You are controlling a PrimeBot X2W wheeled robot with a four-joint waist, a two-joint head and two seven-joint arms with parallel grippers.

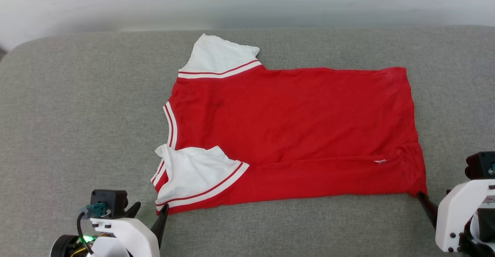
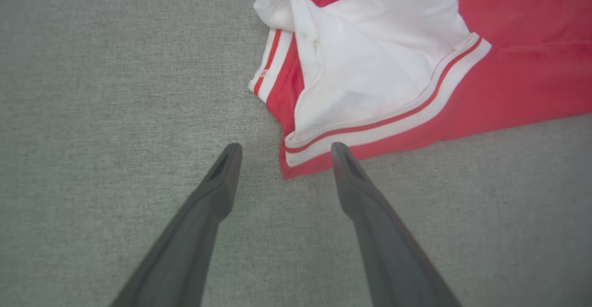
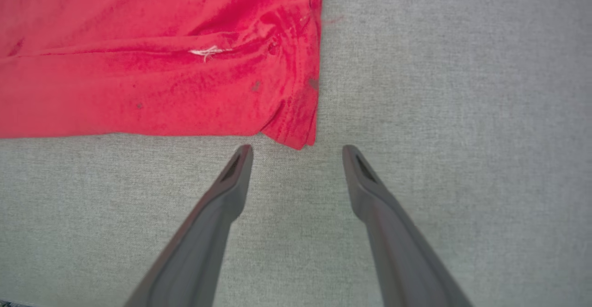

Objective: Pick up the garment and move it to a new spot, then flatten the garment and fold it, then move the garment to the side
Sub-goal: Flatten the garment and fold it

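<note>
The garment (image 1: 290, 125) lies flat on the grey fabric surface (image 1: 77, 113), back side up, neck to the left, with no lettering in view. Its near long edge is folded over, and a white sleeve (image 1: 193, 175) rests on top at the near left. My left gripper (image 1: 151, 207) stands open and empty at the near left corner, fingertips straddling the striped sleeve seam (image 2: 384, 122) just short of the cloth (image 2: 532, 80). Just before the hem corner (image 3: 296, 136) of the red cloth (image 3: 138, 66), my right gripper (image 1: 429, 206) (image 3: 297, 149) is also open and empty.
The grey surface runs wide to the left, right and front of the shirt. Its rounded far edge (image 1: 116, 32) meets a pale wall (image 1: 247, 1) behind. The second white sleeve (image 1: 220, 57) sticks out at the far left.
</note>
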